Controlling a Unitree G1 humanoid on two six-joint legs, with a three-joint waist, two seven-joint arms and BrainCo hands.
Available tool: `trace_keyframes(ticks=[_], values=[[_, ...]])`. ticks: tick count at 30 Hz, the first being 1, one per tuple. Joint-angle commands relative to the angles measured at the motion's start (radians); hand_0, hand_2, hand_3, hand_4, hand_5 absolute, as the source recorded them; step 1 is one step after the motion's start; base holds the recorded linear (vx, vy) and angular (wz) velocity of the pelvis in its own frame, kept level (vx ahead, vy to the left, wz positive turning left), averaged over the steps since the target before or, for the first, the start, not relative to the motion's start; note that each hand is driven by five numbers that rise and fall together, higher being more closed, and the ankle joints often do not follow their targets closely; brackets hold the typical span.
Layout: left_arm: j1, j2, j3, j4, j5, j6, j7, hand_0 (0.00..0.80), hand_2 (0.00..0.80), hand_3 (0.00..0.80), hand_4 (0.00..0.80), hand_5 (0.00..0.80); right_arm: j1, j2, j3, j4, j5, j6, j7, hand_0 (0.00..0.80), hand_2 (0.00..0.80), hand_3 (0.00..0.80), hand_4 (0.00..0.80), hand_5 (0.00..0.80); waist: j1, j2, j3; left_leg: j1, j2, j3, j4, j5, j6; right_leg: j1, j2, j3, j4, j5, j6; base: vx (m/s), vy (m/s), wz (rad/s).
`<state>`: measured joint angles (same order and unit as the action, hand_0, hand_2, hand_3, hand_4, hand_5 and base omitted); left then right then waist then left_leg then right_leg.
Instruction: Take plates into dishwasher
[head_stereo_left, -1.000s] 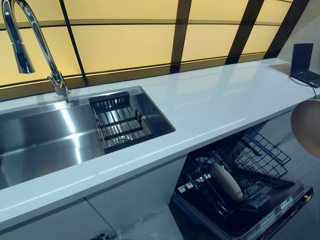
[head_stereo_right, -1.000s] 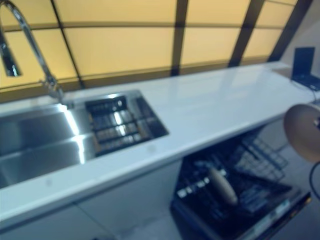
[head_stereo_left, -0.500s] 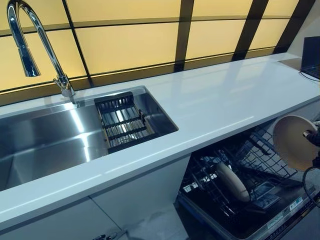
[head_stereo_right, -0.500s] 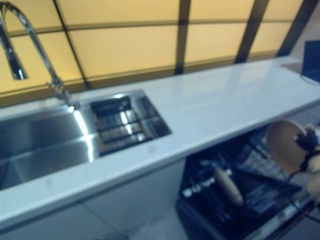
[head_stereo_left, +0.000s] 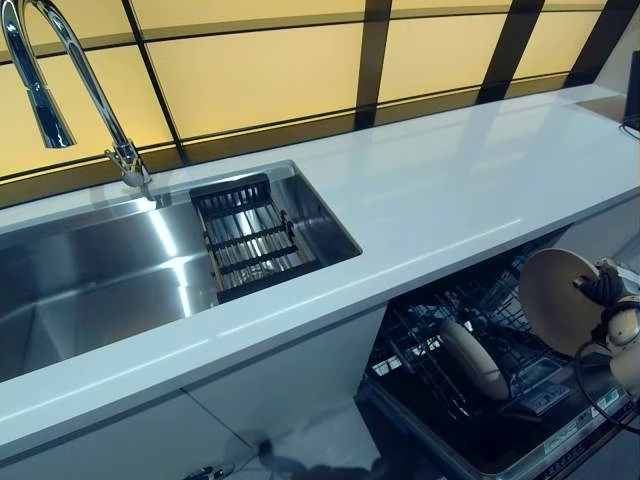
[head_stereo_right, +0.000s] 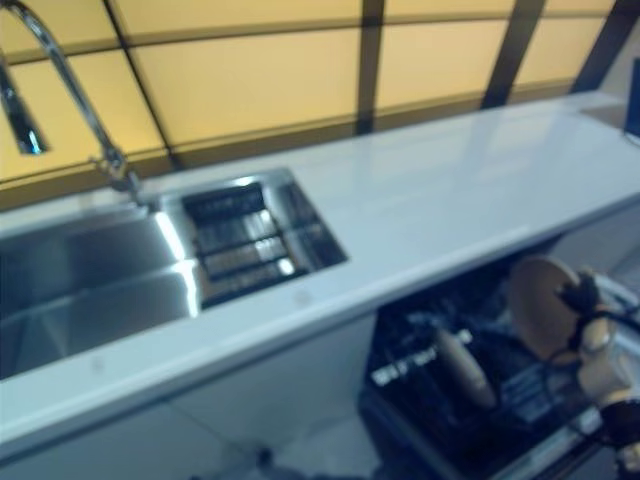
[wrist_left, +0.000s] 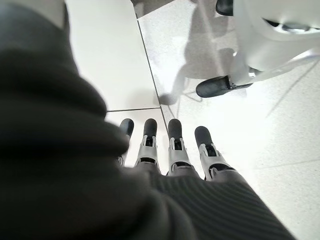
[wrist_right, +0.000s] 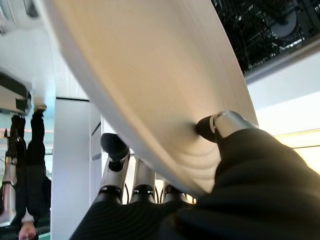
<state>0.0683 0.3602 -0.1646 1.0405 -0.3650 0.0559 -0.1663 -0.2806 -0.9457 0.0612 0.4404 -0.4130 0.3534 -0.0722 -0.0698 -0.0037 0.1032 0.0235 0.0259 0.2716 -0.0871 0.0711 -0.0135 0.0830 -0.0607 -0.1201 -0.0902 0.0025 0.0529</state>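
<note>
White countertop (head_stereo_left: 440, 200) under amber panels, steel sink (head_stereo_left: 120, 280) at left, our right hand (head_stereo_left: 604, 291) pinching a beige plate (head_stereo_left: 555, 300) above the open dishwasher (head_stereo_left: 480, 400), left hand (wrist_left: 170, 145) relaxed, fingers straight.

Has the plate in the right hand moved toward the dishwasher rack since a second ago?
Yes. The plate, pinched in the right hand, has dropped below the countertop edge, over the dishwasher rack.

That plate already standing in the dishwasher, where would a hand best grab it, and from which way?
Probably by its top rim, coming down from above. The plate stands on edge between the prongs of the rack, so only its upper rim is free; the wires seem to block its lower part. The right hand pinches its own plate by the rim too.
</note>
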Motion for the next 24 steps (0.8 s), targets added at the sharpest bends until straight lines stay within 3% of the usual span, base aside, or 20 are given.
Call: trace_keyframes(ticks=[1, 24], values=[[-0.04, -0.017, 0.021, 0.007, 0.004, -0.012, -0.001, 0.0, 0.0, 0.0, 0.0, 0.0, -0.156, -0.001, 0.05, 0.029, -0.067, 0.021, -0.016, 0.8, 0.8, 0.8, 0.8, 0.8, 0.037, 0.007, -0.008, 0.046, -0.051, -0.059, 0.0, -0.144, 0.055, -0.015, 0.057, -0.068, 0.003, -0.013, 0.014, 0.0, 0.0, 0.0], [-0.05, -0.021, 0.023, -0.041, -0.068, -0.02, 0.004, 0.0, 0.0, 0.0, 0.0, 0.0, -0.216, 0.065, 0.164, 0.081, -0.116, 0.062, 0.01, 0.8, 0.8, 0.8, 0.8, 0.8, 0.05, 0.044, 0.061, -0.003, -0.058, -0.08, 0.0, -0.125, 0.05, -0.052, 0.052, -0.077, 0.003, -0.008, 0.005, -0.017, -0.007, 0.02]])
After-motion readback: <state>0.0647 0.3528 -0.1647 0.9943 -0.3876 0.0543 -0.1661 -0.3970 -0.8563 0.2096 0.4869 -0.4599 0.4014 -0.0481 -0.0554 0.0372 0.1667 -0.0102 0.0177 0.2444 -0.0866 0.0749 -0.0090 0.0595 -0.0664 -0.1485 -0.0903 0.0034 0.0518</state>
